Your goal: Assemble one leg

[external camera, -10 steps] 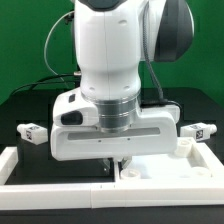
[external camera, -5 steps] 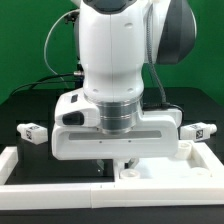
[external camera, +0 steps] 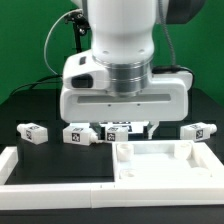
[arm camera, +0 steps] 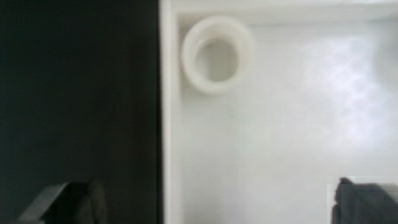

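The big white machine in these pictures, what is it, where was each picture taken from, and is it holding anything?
It is a robot arm that ends in a two-finger hand. One picture comes from a camera standing off the arm and takes in the whole scene. The other comes from a camera on the wrist, looking down past the two dark fingertips. On the black table lie four legs, small white posts with black-and-white tags, in a row. Beside them lies a large flat white panel with round holes in it. The hand is open and holds nothing.
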